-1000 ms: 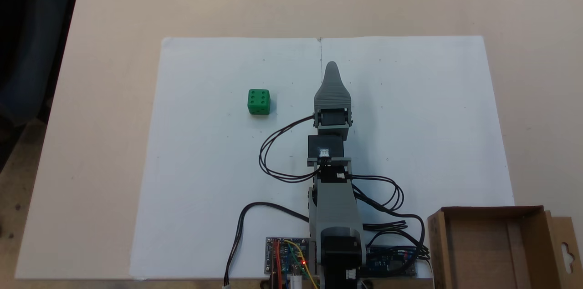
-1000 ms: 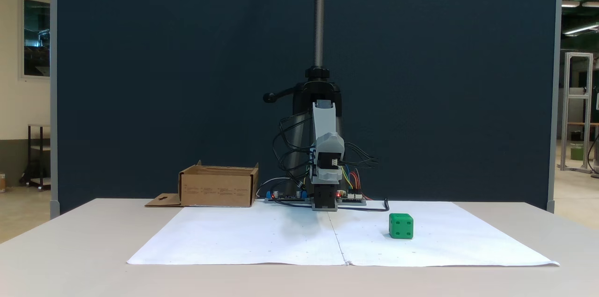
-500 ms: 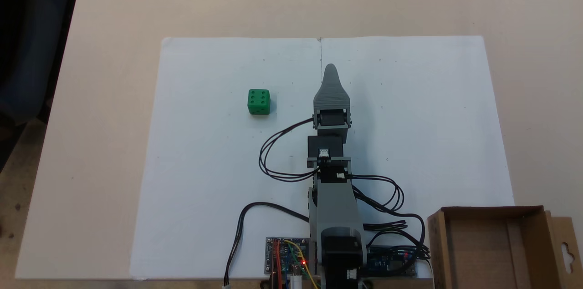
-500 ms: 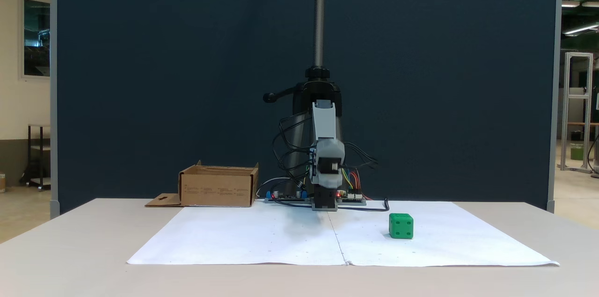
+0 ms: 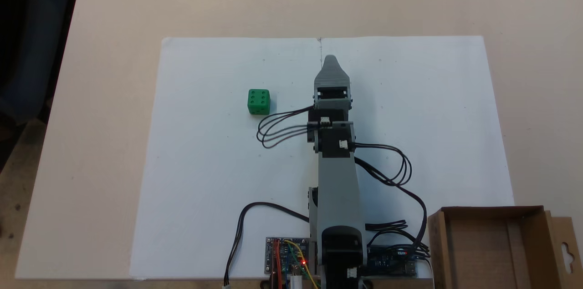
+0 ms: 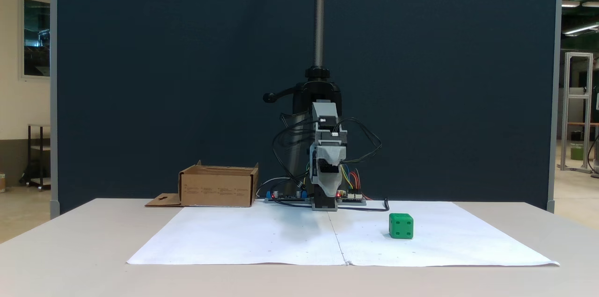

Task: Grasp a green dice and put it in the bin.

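Note:
The green dice (image 5: pixel 258 101) sits on the white paper sheet, left of the arm in the view from above and right of it as the green dice (image 6: pixel 401 226) in the front view. The gripper (image 5: pixel 331 59) hangs above the sheet's middle line, well to the right of the dice and clear of it. From above a single pointed grey tip shows. In the front view the gripper (image 6: pixel 329 185) faces the camera and tilts downward, with its jaws stacked, so their gap is not readable. The bin (image 5: pixel 492 210), a brown cardboard box, stands beside the arm's base.
Circuit boards (image 5: pixel 287 261) and looping black cables (image 5: pixel 273 132) lie around the arm's base. The white paper sheet (image 5: pixel 205 166) covers the table's middle. The bin (image 6: pixel 217 187) has a flap lying flat beside it. A dark partition stands behind the table.
The arm has stretched forward and its wrist has pitched down, so the gripper tip now lies a bit farther from the base. Dice and bin have not moved.

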